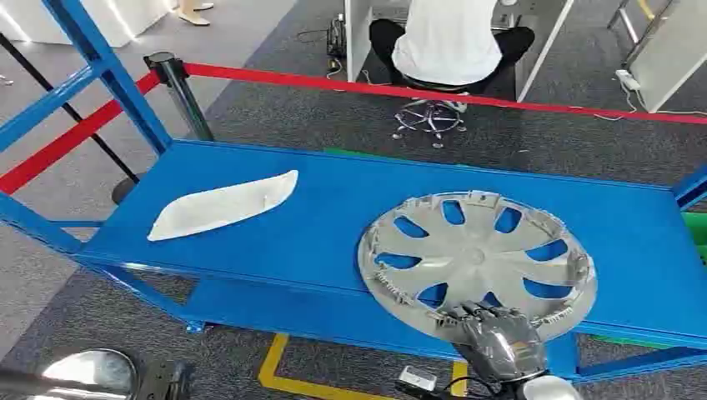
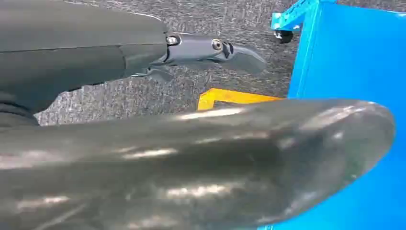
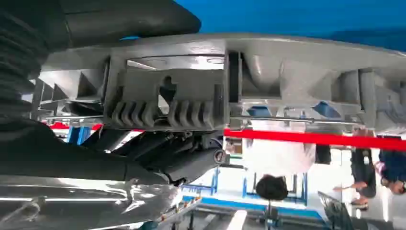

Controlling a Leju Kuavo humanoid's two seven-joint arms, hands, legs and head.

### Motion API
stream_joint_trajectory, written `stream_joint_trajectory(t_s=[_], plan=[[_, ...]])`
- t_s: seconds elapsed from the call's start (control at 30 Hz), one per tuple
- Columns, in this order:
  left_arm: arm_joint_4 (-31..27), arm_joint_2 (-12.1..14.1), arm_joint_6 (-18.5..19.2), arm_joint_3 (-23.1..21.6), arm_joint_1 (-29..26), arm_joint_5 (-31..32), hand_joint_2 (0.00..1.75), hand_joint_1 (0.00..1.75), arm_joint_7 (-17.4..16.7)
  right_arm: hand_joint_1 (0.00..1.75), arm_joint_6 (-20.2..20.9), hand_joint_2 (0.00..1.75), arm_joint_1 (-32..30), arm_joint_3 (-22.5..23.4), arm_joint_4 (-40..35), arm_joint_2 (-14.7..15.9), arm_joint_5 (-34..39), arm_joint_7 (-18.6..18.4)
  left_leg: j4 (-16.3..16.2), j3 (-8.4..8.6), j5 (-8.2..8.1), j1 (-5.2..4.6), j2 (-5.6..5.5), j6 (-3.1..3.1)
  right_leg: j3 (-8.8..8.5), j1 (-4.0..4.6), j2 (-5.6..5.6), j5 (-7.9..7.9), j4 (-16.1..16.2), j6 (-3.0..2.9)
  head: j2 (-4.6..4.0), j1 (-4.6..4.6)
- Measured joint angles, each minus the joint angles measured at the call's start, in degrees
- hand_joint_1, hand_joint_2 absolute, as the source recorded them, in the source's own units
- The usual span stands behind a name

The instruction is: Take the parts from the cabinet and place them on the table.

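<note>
- The silver wheel cover (image 1: 477,260), lying on the blue shelf (image 1: 333,208), is gripped at its near rim by the right hand (image 1: 498,333).
- The left hand (image 2: 210,48) is seen holding nothing, fingers apart.
- A white part (image 1: 223,205) lies well apart.

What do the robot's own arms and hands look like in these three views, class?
The right hand is glossy silver-grey with dark fingers; a black cable trails below its wrist. The left hand shows a thick grey thumb, visible screws and a dark ribbed cover. A shiny silver arm shell reflects light.

R hand (image 1: 493,332) gripping, L hand (image 2: 210,50) free
</note>
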State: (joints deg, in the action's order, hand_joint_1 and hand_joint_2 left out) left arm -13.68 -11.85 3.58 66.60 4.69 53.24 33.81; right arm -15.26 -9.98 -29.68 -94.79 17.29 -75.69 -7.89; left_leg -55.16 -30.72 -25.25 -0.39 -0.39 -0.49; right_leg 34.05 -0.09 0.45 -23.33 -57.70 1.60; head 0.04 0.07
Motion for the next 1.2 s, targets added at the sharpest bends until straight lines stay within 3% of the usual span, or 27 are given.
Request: stream_joint_trajectory(t_s=[0.17,0.2,0.53,0.7,1.2], plan=[[0.0,0.0,0.0,0.0,0.0,0.1,0.00,0.00,0.0,1.75,-1.8,1.75,-0.2,-0.3,-0.4,0.0,-0.6,0.1,0.0,0.00,0.00,0.00,0.00,0.00,0.00,0.00,0.00,0.00,0.0,0.00,0.00,0.00],[0.0,0.0,0.0,0.0,0.0,0.2,1.75,0.00,0.0,1.75,-3.2,1.75,-0.3,-0.3,-0.8,0.0,-1.1,0.3,0.0,0.00,0.00,0.00,0.00,0.00,0.01,0.00,0.00,0.00,0.0,0.00,0.00,0.00],[0.0,0.0,-0.9,0.1,-0.1,0.6,1.75,0.00,1.0,1.75,-10.8,1.75,-2.2,-0.9,-5.3,0.0,-2.9,1.8,0.0,-0.06,0.00,0.00,0.00,0.00,0.05,0.00,-0.01,0.00,0.0,0.00,0.00,0.00],[0.0,0.0,-0.9,0.2,-0.1,0.4,1.75,0.00,1.3,1.75,-12.2,1.75,-2.9,-1.4,-7.1,0.0,-2.4,2.1,0.0,-0.08,0.00,0.00,-0.01,0.00,0.06,0.00,-0.02,0.00,0.0,0.00,0.00,0.00],[0.0,-0.1,-4.3,0.7,-0.1,0.7,1.75,0.00,0.7,1.75,-18.7,1.75,-4.2,-1.2,-7.6,-1.5,8.7,7.8,-0.2,-0.29,-0.18,-0.22,0.00,0.26,0.11,-0.25,-0.01,0.03,0.0,0.23,0.00,0.00]])
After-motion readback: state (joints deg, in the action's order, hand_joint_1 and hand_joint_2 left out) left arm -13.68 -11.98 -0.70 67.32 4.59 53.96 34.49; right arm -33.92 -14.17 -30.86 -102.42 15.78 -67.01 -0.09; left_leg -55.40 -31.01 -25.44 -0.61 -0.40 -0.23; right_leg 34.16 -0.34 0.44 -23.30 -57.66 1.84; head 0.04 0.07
